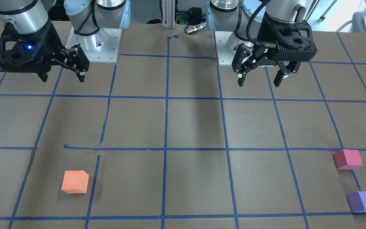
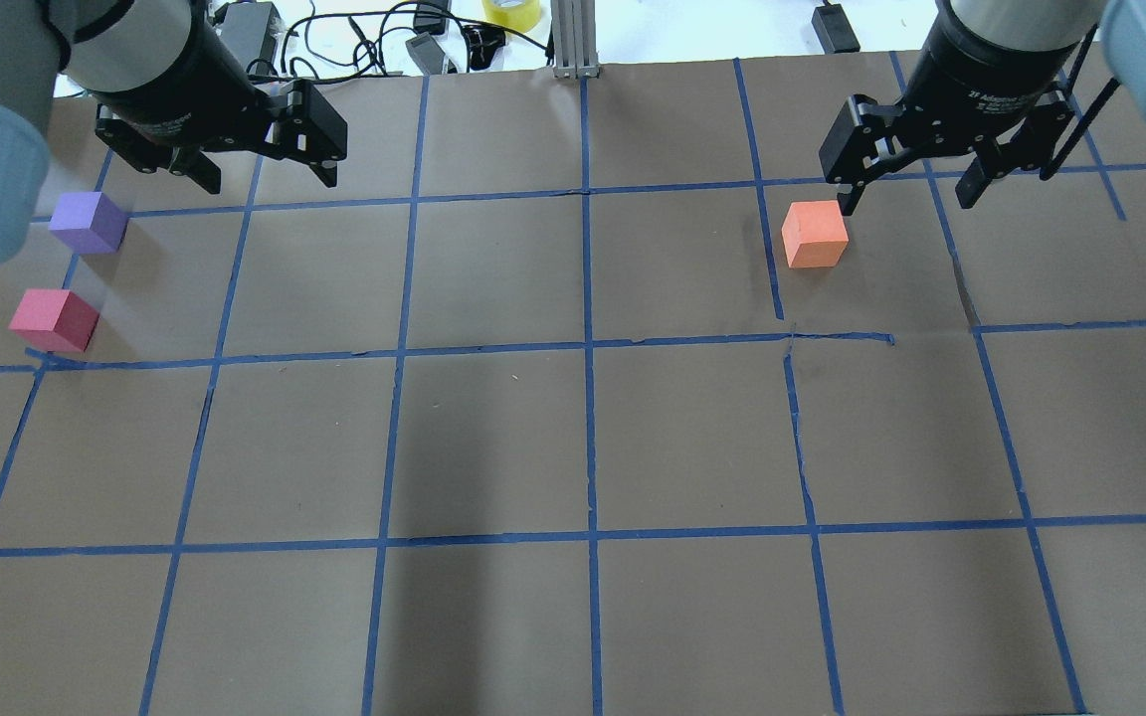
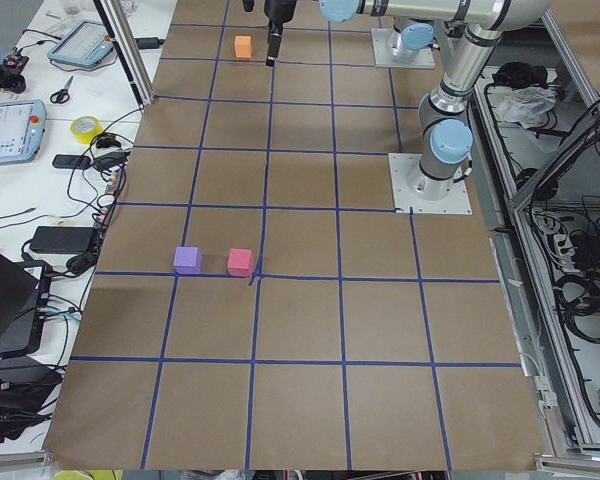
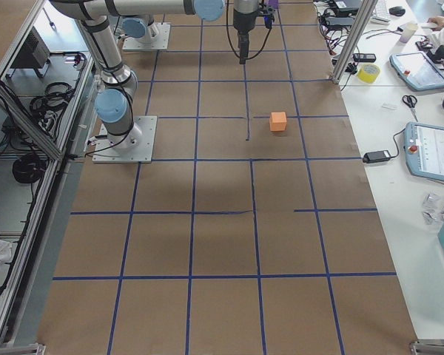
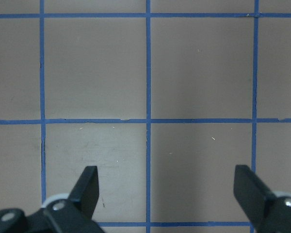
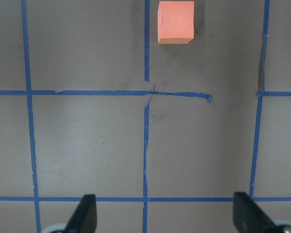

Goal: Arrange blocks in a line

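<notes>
Plainly, left gripper gapes wide, holding nothing; right gripper likewise wide, empty.

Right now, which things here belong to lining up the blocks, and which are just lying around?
Job:
orange block
pinkish-red block
purple block

Lying about:
yellow tape roll
scissors

Table: brown covering, blue tape grid. Overhead view, from centre: orange block at 2 o'clock; purple block at 10; pinkish-red block at 9, near purple, not touching.
</notes>
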Robot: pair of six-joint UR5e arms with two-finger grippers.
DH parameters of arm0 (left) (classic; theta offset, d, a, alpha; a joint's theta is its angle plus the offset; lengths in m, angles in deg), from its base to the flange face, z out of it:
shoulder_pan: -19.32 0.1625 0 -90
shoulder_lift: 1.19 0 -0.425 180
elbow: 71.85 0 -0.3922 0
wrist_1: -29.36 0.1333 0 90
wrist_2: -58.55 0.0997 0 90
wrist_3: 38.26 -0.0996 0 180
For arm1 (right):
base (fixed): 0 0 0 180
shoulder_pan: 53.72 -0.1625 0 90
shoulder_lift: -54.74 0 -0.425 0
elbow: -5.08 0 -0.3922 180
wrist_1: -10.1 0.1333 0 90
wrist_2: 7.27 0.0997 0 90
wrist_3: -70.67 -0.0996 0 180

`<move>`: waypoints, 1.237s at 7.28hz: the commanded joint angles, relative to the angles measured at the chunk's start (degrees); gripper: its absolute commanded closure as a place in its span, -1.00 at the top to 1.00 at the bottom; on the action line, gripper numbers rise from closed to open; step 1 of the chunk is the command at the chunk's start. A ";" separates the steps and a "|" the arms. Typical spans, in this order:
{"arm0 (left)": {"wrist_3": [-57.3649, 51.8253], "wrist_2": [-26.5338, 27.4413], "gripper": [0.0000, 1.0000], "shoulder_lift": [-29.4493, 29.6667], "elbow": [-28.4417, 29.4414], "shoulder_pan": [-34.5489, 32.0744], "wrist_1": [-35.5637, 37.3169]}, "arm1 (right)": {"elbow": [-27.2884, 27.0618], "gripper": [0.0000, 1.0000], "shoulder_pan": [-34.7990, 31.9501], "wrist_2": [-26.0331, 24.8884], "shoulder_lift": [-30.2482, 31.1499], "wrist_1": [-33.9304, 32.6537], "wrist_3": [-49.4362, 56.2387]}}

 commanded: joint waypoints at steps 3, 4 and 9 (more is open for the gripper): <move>0.00 0.13 1.00 -1.65 0.00 0.23 -3.09 | -1.56 1.00 0.00 -0.46 0.60 0.17 0.24; 0.00 0.04 1.00 -1.57 0.00 0.15 -3.01 | -1.64 1.00 0.00 -0.46 0.60 0.09 0.24; 0.00 0.04 1.00 -1.65 0.00 0.14 -3.09 | -1.64 1.00 0.00 -0.46 0.43 0.00 0.24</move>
